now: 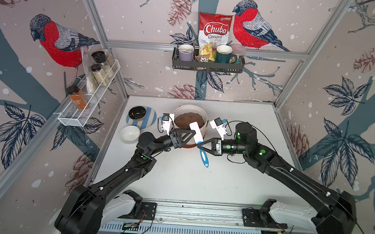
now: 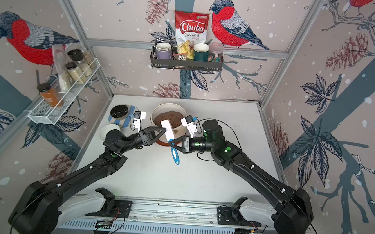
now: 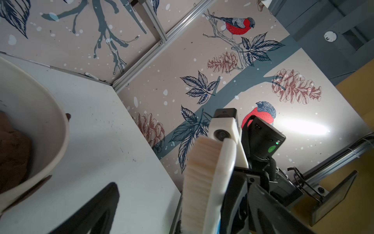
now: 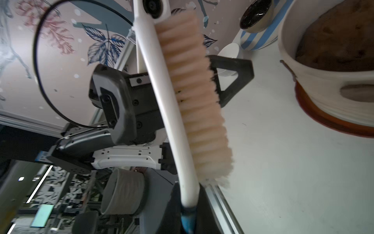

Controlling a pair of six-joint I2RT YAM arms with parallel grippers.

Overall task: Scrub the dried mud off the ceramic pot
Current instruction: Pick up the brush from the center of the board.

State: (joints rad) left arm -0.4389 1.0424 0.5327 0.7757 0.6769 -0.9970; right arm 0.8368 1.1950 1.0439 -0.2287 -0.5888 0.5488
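Observation:
The ceramic pot [image 1: 201, 114], cream with a thick rim, stands on a brown saucer [image 1: 188, 146] at mid-table and is filled with soil. A patch of dried mud [image 4: 356, 92] shows on its ribbed wall, and a small blob [image 3: 68, 117] sits under the rim. A scrub brush [image 1: 196, 132] with a white head and blue handle [image 1: 204, 157] hangs in front of the pot. My right gripper [image 1: 199, 145] [image 4: 188, 218] is shut on the brush's neck. My left gripper [image 1: 190, 135] [image 3: 182, 212] stands open around the brush head, bristles between its fingers.
Left of the pot, a black bowl [image 1: 137, 113] rests on a striped plate [image 1: 147, 121], with a white bowl [image 1: 129, 134] in front. A wire rack [image 1: 91, 105] of jars hangs on the left wall. A black shelf [image 1: 207, 66] with mugs hangs on the back wall.

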